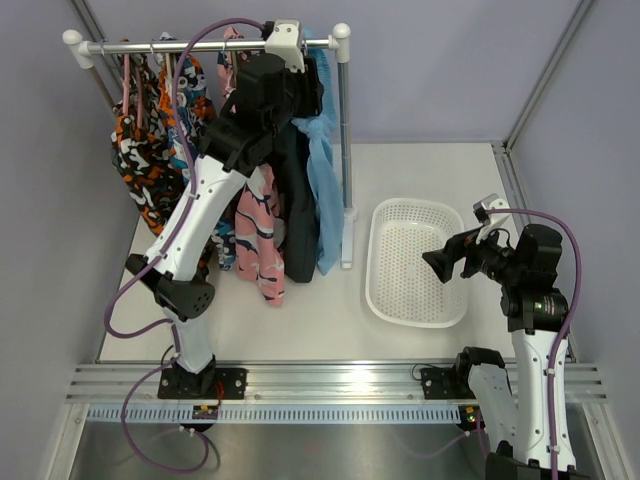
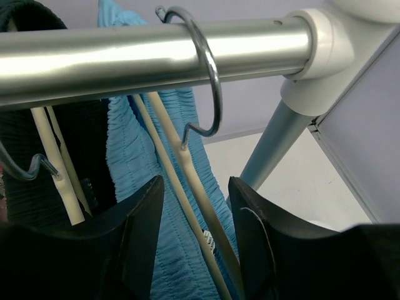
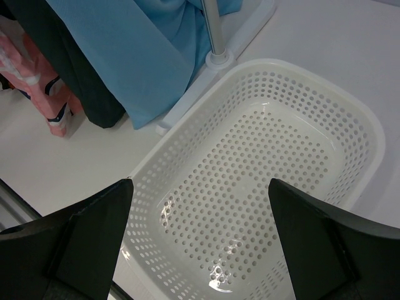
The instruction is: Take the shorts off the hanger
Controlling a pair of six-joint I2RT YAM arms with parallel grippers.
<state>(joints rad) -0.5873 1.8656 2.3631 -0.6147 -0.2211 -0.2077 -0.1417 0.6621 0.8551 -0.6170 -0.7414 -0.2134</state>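
Observation:
The light sky-blue shorts [image 1: 325,190] hang at the right end of the rail [image 1: 200,45], with the dark navy shorts [image 1: 297,210] just left of them. In the left wrist view the blue shorts [image 2: 134,156] drape over a cream hanger [image 2: 187,169] whose wire hook [image 2: 209,69] sits on the rail [image 2: 156,53]. My left gripper [image 2: 194,187] is up under the rail [image 1: 285,85], its jaws partly apart around the hanger's two arms, the right finger [image 2: 262,237] close against one. My right gripper [image 1: 437,262] hovers open and empty over the basket [image 3: 200,190].
A white perforated basket [image 1: 415,310] lies right of the rack post [image 1: 345,150]. A pink patterned garment [image 1: 258,235] and orange-black-white garments [image 1: 150,140] hang further left on the rail. Lavender-grey walls enclose the back and sides.

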